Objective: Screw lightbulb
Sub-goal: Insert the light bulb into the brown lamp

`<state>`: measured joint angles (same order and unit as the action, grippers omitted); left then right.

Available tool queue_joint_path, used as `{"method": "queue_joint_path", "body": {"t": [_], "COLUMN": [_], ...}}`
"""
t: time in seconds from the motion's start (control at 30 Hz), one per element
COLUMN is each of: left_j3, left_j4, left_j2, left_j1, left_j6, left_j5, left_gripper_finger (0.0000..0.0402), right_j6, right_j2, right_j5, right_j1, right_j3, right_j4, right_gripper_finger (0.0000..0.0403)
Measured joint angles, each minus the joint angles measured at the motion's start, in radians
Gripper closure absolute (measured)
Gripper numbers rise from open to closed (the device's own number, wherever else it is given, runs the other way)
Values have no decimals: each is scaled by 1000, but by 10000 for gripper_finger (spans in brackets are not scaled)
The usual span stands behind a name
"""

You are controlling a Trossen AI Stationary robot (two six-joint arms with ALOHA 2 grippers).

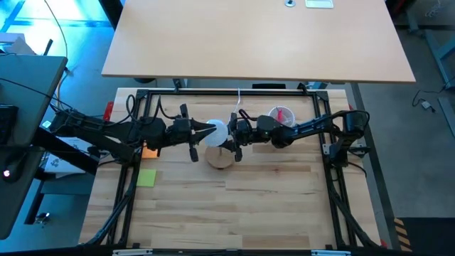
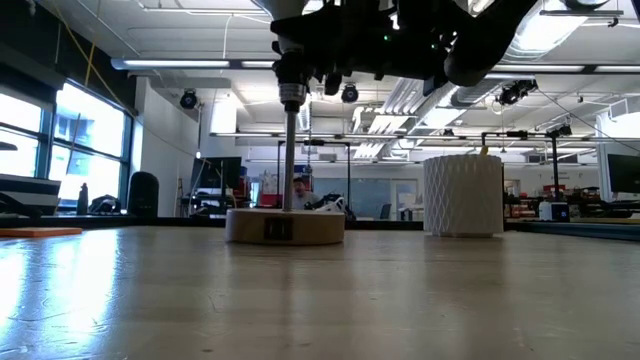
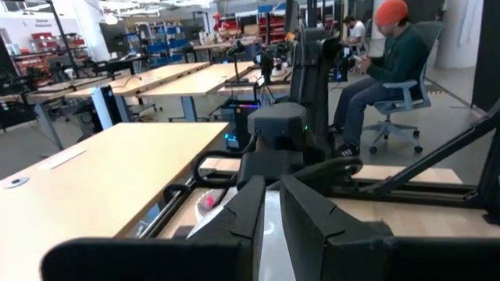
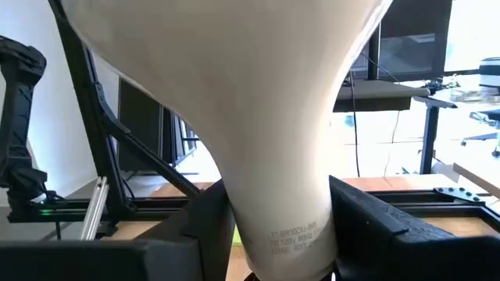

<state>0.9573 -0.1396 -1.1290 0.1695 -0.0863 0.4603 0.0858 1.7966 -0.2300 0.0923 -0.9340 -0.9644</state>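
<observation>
The white lightbulb (image 1: pixel 217 131) stands upright, globe up, over the black-topped stem (image 2: pixel 290 150) of the round wooden disc (image 2: pixel 285 225). Its tapered neck (image 4: pixel 285 211) fills the right wrist view. My right gripper (image 4: pixel 281 234) comes level from the table's right, one finger on each side of that neck. My left gripper (image 1: pixel 206 131) comes level from the table's left at globe height, its fingers nearly together. Their tips reach the globe's left side (image 3: pixel 267 226). The low view cuts off the bulb at its top edge. My right gripper has the bulb's narrow neck (image 4: pixel 234 218) between its two fingers, level from the table's right; no gap shows on either side. The bulb stands upright, globe above the fingers. My left gripper's shut fingertips (image 3: pixel 250 211) sit at the globe's side; I cannot tell whether they touch it.
A white latticed cup (image 1: pixel 282 116) with pink items stands just right of the lamp, beside my right arm. A yellow-green note (image 1: pixel 146 178) lies at the left. Black frame rails (image 1: pixel 334 178) border the wooden table. A person (image 3: pixel 383 70) sits in the room beyond.
</observation>
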Motion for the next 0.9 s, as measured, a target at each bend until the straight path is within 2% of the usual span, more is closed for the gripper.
{"method": "queue_joint_path", "body": {"t": [0.7, 0.9], "left_j3": [0, 0], "left_j4": [18, 25], "left_j2": [0, 0], "left_j1": [-1, -1], "left_j6": [5, 7], "left_j5": [-1, -2], "left_gripper_finger": [366, 366], "right_j6": [0, -15], "right_j2": [-50, -71], "right_j5": [-16, -16], "right_j1": [32, 32], "right_j3": [0, 0], "right_j4": [47, 114], "right_gripper_finger": [223, 190]}}
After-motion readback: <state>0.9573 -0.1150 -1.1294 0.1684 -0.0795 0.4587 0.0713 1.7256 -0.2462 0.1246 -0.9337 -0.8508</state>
